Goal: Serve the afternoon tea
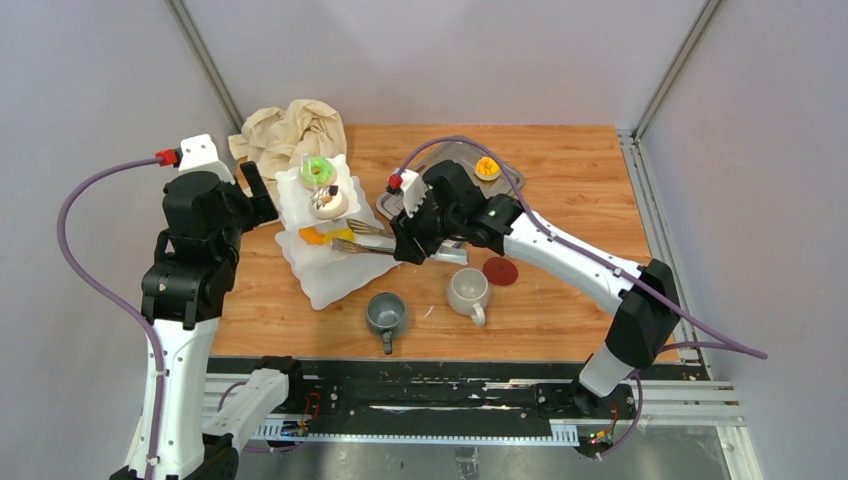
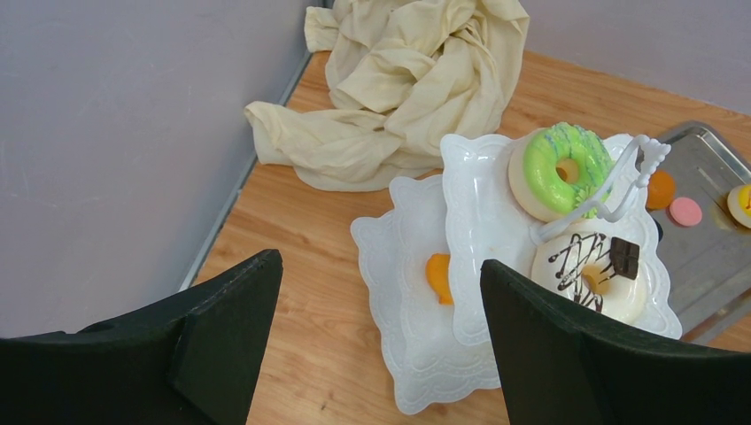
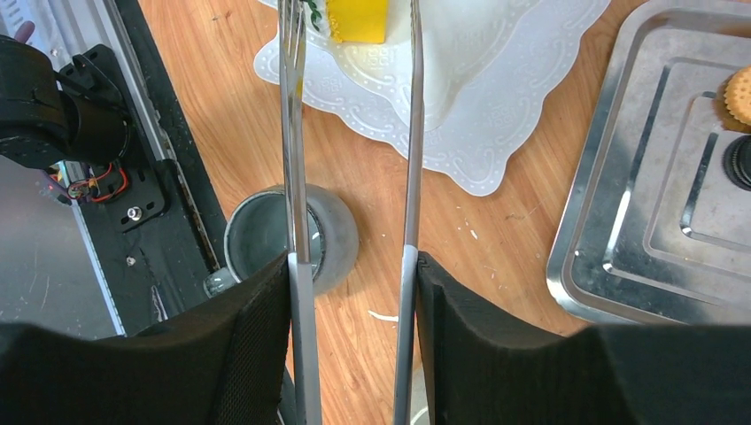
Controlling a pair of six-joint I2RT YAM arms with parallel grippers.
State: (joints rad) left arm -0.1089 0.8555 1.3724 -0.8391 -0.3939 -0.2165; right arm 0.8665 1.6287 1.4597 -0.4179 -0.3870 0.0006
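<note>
Steel tongs [image 3: 297, 177] clamped in my right jaws, arms straddling yellow pastry [image 3: 358, 19]; weak pinch could drop it off stand [image 3: 496, 115]; left jaws wide.

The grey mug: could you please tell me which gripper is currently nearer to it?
Right. The right gripper, holding tongs, hangs just beyond the grey mug; the left gripper is much farther, past the white stand to the mug's left.

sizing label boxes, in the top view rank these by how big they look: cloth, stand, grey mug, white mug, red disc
1. stand
2. cloth, partly hidden behind the stand
3. grey mug and white mug: look alike, not ranked
4. red disc
</note>
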